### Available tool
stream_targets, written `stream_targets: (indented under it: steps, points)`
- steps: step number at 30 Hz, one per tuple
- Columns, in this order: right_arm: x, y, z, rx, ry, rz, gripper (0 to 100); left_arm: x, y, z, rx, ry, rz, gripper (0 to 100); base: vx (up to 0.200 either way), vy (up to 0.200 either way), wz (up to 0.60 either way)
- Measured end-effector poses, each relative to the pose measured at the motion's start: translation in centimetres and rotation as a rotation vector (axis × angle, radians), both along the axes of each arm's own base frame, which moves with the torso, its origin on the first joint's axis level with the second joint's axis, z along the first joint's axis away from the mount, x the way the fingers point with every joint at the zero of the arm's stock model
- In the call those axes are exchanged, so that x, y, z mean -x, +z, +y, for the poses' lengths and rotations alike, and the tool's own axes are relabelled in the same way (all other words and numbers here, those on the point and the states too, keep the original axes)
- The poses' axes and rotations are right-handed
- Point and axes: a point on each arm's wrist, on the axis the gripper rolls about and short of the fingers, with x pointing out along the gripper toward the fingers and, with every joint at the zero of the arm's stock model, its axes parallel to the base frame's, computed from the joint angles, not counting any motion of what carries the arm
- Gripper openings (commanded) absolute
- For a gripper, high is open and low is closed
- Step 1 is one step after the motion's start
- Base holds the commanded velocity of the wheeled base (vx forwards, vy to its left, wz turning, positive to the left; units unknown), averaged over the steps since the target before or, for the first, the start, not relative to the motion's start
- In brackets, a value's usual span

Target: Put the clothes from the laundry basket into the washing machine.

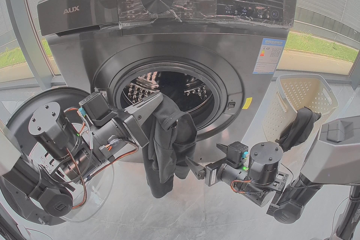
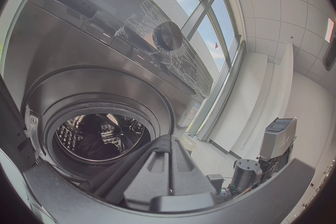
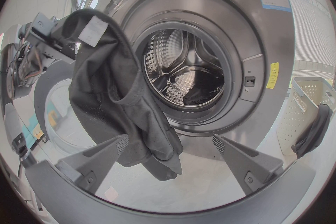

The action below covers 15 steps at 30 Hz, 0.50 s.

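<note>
A grey front-loading washing machine (image 1: 240, 64) stands with its round door (image 1: 41, 102) swung open to the left. My left gripper (image 1: 157, 99) is at the left rim of the drum opening (image 1: 176, 89), shut on a black garment (image 1: 168, 139) that hangs down in front of the machine. In the left wrist view the fingers (image 2: 168, 161) pinch that black cloth (image 2: 115, 175), and dark clothing lies inside the drum (image 2: 94, 144). My right gripper (image 1: 202, 152) is open, low and just right of the hanging garment (image 3: 115, 95), its fingers (image 3: 105, 154) spread with nothing between them.
A cream laundry basket (image 1: 303, 94) stands tilted at the right of the machine, with another black garment (image 1: 300, 128) draped over its front rim. The same basket (image 3: 304, 102) shows in the right wrist view. Grey tiled floor (image 1: 195, 210) lies in front.
</note>
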Motion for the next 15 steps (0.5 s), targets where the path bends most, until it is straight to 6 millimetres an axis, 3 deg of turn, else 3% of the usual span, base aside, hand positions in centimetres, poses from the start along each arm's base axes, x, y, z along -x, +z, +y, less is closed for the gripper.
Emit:
stream_targets:
  steps: [15]
  points:
    - [-2.8,-0.2,1.0,-0.023,-0.025,-0.052,100,0.1,0.0,0.0,-0.002,-0.003,0.001,0,0.000,0.000,0.00]
